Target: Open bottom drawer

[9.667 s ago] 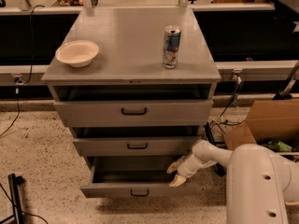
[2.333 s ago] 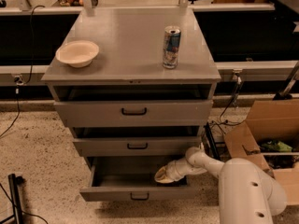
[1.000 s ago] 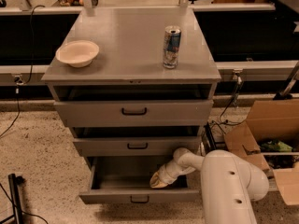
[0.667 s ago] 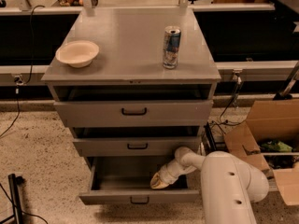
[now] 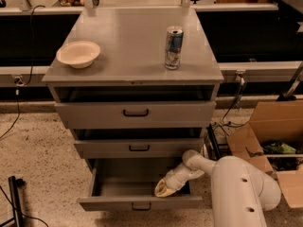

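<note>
Bottom drawer of the grey cabinet stands well out toward the near side, its flat front with the small black bar handle closest to the camera and its plain grey interior exposed. The gripper is inside this drawer at its right near corner, low against the floor of the drawer and just behind the front panel. Its fingers are closed, with nothing visible between them. The white arm reaches into the drawer from the right, over the drawer's right side, and joins the robot's large rounded white body at the near right. Above, the middle drawer and the taller top drawer each show a dark gap over their fronts and sit far less far out than the lowest one. On the cabinet top, a pale bowl rests near the left edge and an upright drinks can stands toward the right, well apart from the bowl. An open cardboard box sits on the speckled floor to the right of the cabinet, with black cables near it.
</note>
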Controlling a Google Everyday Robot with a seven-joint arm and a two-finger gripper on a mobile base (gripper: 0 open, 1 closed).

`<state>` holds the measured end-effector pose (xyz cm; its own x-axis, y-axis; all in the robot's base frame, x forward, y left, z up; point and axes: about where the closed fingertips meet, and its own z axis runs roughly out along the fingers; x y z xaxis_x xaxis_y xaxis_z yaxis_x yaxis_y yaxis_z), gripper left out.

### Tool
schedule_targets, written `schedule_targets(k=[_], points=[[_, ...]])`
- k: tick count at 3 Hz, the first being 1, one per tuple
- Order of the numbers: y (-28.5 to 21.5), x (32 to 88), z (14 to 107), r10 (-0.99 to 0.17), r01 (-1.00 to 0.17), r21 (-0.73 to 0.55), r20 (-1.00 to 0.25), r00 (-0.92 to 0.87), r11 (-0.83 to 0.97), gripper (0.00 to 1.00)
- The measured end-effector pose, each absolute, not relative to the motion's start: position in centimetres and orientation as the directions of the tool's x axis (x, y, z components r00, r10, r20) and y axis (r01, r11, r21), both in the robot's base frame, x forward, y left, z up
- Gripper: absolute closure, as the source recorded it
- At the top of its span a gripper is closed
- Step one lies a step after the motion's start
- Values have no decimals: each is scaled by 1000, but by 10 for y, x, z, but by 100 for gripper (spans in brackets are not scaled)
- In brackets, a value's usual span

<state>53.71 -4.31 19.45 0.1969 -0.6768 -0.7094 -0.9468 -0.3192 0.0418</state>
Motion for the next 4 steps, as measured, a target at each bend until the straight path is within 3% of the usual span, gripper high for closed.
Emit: schedule_targets(k=[4], points=[[-6,554,199,-796,-974,-63,-567,214,-217,100]])
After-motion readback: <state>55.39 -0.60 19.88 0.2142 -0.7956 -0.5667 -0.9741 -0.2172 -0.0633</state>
